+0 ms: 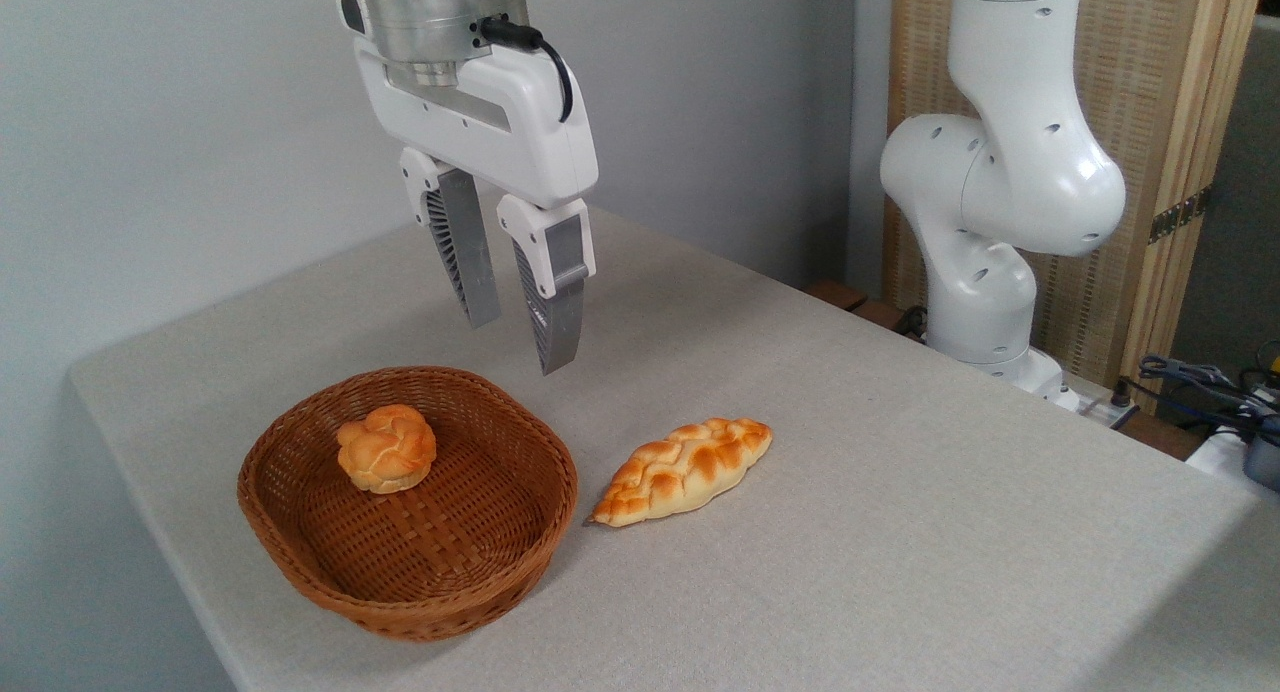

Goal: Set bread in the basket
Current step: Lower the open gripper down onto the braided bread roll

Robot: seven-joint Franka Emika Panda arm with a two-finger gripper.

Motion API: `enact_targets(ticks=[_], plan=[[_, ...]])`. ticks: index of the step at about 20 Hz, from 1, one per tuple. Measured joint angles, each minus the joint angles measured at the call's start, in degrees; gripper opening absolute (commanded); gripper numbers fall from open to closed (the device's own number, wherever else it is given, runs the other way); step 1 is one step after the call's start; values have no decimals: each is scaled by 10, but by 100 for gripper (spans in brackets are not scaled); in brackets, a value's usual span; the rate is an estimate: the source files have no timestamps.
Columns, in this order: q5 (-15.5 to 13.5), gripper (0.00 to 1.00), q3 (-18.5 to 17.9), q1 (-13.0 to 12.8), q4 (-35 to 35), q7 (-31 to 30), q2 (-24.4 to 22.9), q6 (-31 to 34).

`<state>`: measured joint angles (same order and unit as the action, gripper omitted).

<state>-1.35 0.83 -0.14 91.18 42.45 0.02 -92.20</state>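
Bread [685, 469] beside basket [300, 552] | bun [386, 448] inside | end effector [520, 344] fully open, empty

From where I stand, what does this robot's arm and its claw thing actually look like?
The arm is glossy white, built of rounded, bulging segments with small dark holes. The gripper has a white boxy body under a silver metal cylinder, with a black cable looping from it. Its two fingers are long grey wedges, ribbed along their inner faces, tapering to tips.
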Motion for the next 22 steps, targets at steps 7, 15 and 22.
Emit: enact_targets(ticks=[7,15,22], plan=[[0,100,-1,0,0,0,-1,0],[0,100,-2,3,30,15,-24,0],[0,100,-4,3,218,78,-137,-31]])
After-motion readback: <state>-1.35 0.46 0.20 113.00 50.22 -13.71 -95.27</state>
